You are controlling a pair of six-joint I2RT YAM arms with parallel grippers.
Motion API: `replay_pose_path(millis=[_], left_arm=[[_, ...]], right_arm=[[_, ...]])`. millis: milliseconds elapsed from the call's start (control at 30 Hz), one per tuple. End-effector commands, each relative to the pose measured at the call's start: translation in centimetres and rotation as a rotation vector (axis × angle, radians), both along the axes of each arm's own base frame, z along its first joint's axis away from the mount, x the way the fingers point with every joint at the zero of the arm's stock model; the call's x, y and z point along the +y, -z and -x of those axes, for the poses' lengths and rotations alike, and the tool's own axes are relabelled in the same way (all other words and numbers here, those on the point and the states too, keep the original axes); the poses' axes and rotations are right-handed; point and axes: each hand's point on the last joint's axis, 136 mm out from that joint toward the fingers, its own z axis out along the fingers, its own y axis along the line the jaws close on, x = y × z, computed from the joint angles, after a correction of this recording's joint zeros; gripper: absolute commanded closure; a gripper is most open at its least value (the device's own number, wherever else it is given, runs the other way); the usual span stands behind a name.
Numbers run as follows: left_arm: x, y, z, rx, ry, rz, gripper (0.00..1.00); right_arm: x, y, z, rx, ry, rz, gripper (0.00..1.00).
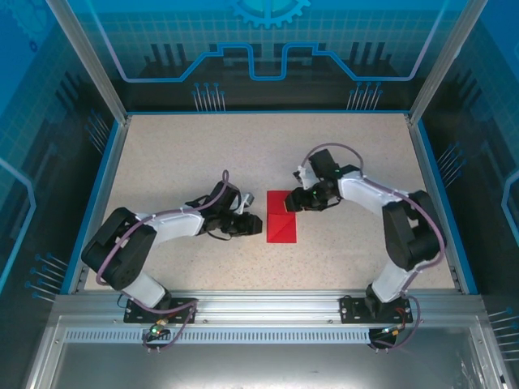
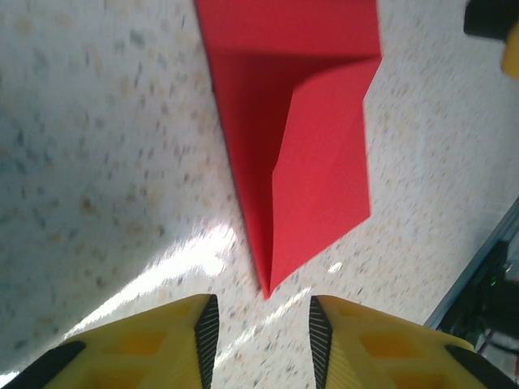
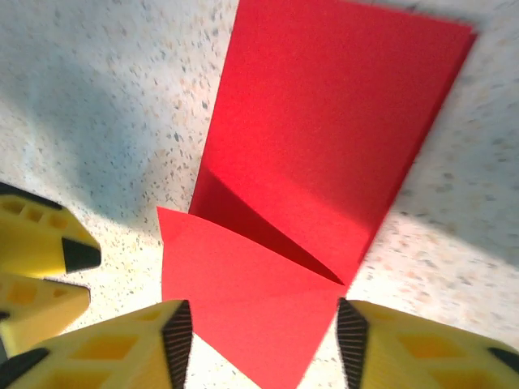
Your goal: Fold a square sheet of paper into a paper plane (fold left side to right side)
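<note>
Top camera looks down from behind; wrist cameras, seemingly tilted, closely share the paper [image 1: 281,217].

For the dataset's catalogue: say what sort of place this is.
Likely a robotics lab cell: a speckled table walled by clear blue panels printed with circuit graphics, and a left arm and right arm bolted to an aluminium rail.

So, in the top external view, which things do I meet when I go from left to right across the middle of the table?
Left gripper → red sheet of paper → right gripper.
</note>
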Motion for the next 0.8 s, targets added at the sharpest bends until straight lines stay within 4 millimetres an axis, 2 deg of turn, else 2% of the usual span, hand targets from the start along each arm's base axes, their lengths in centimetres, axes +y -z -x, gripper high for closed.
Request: replay_pose_path(millis=[0,133,300,533,700,767], left_arm=[[-1.4,-1.5,-2.4,-0.04,0.005,0.06,0.59],[-2.5,-1.0,-3.7,-0.035,0.022,0.078,0.55],[-3.5,0.1,-4.5,-0.007,0.035,0.091,0.55],[-4.2,0.2,-5.1,-0.006,0.051,0.107,0.72],[-3.6,0.4,-5.1,-0.013,0.044,0.072,0.88],[-3.3,0.3,-4.9,-0.022,0.044,0.057,0.91]], right_arm=[[-1.8,-0.3,0.2,-0.035,0.061,-0.025,0.4],[-3.0,-0.2,1.6,-0.024,0.094,-0.111,0.32],[-2.7,-0.2,2.8,0.002,0.091,-0.214,0.28],[-1.8,0.3,3.2,0.046,0.078,-0.283,0.27],[-1.3,0.8,2.8,0.073,0.081,-0.301,0.27],[-1.0,0.7,2.7,0.078,0.077,-0.307,0.26]])
